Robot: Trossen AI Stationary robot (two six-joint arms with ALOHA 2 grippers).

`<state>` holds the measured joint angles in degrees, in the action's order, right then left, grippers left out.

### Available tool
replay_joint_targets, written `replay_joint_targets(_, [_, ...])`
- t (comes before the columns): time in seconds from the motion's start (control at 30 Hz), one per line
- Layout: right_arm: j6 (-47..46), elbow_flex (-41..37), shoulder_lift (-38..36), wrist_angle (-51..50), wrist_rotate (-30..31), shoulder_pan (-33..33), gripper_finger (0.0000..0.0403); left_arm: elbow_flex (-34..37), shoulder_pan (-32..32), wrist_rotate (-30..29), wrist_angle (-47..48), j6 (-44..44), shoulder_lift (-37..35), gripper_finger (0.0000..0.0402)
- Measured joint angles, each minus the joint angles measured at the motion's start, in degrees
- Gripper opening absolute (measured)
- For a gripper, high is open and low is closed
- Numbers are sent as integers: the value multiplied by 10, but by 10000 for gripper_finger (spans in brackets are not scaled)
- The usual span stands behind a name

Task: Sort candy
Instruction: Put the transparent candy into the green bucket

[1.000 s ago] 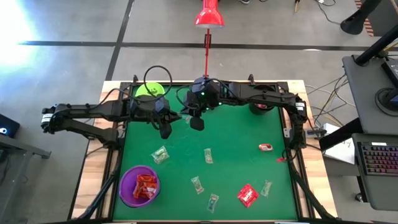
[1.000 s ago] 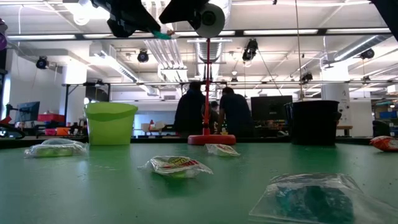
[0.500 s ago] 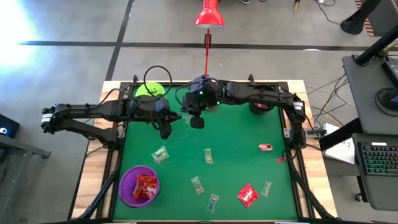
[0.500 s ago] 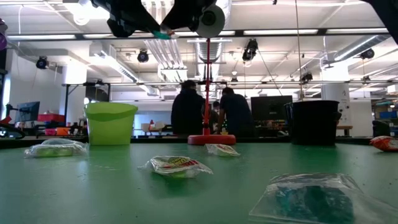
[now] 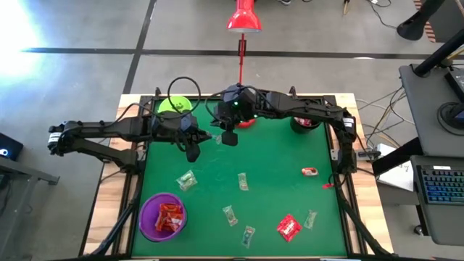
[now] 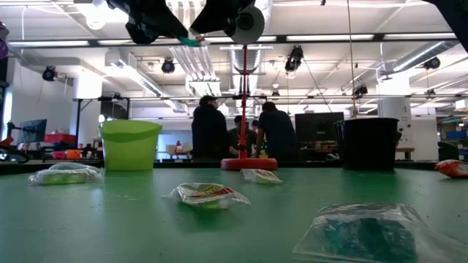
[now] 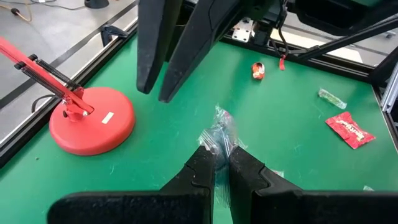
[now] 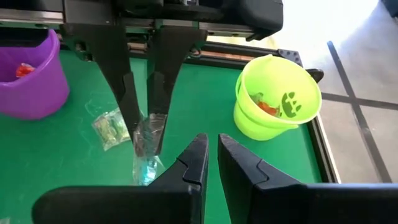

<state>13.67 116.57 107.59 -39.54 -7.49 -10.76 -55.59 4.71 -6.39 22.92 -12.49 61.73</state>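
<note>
The left claw (image 5: pixel 193 154) hangs up in the air over the back part of the green bench (image 5: pixel 275 181). It is clenched on a clear greenish candy (image 7: pixel 219 134). The candy is pinched between the claw's two dark fingers (image 7: pixel 200 163) and sticks out past their tips. It does not touch the bench.

The right claw (image 5: pixel 229 138) is just beside the left claw, also up in the air, and points at it. Its fingers (image 8: pixel 196 160) are nearly closed, with only a thin gap between them. They grasp nothing. The held candy is just in front of their tips, but it is not between them.

The lime-green cup (image 8: pixel 276 97) stands near both claws, at the back corner of the bench. A little orange candy (image 8: pixel 267 107) lies inside it. The red lamp base (image 7: pixel 93 120) sits on the bench close to the right claw.

The other candy is well apart from the claws, lying flat on the bench. There is a greenish one (image 5: pixel 188 180) nearest the left claw, then a clear one (image 5: pixel 243 181), another one (image 5: pixel 230 214), and one more (image 5: pixel 249 235) by the front edge. A red candy (image 5: pixel 288 227) and a small red-and-white one (image 5: pixel 309 172) lie far off on the right claw's side.

The purple cup (image 5: pixel 149 217) stands at the front corner on the left claw's side, with red candy (image 5: pixel 170 216) in it.
</note>
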Motion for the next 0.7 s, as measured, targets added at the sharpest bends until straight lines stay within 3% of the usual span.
replay_joint_targets(0.7, [-6, 0, 0, 31, -21, -6, 29, 0, 0, 0, 1, 7, 0, 2])
